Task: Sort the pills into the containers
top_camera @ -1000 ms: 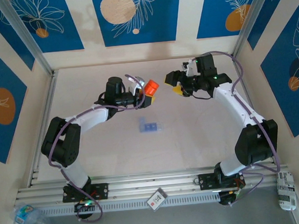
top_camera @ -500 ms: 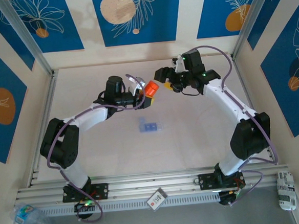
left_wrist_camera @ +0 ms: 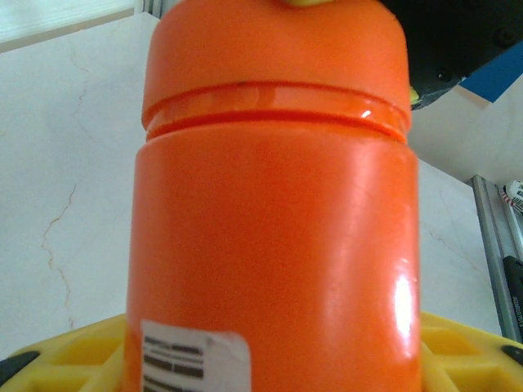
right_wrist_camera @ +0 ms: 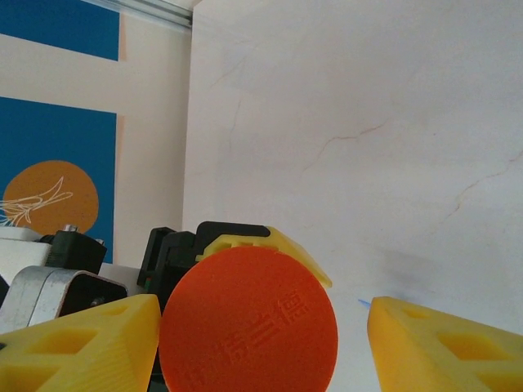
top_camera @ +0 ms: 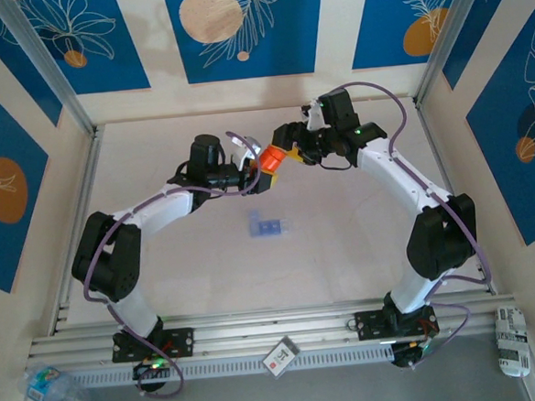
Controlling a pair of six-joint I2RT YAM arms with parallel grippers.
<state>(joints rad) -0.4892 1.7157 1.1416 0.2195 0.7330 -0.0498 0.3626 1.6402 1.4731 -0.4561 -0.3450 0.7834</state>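
Observation:
My left gripper [top_camera: 258,167] is shut on an orange pill bottle [top_camera: 269,160], holding it above the table with its cap toward the right arm. In the left wrist view the bottle [left_wrist_camera: 274,220] stands between yellow fingers [left_wrist_camera: 61,363]. My right gripper [top_camera: 289,152] is open around the bottle's round orange cap [right_wrist_camera: 248,322]. Its left finger [right_wrist_camera: 86,343] touches the cap, while the right finger [right_wrist_camera: 445,351] stands a gap away. The pale-blue containers [top_camera: 269,226] lie on the table in front of both grippers. The pills are hidden.
The pale table [top_camera: 344,241] is walled on three sides by blue-patterned panels. An aluminium rail [top_camera: 277,333] runs along its near edge. Beyond the rail lie a plastic water bottle [top_camera: 56,390], a small card [top_camera: 280,356] and a white packet [top_camera: 511,339].
My right gripper has swung left from the back right to the bottle's cap, and its jaws have narrowed. The left arm and the bottle have held still.

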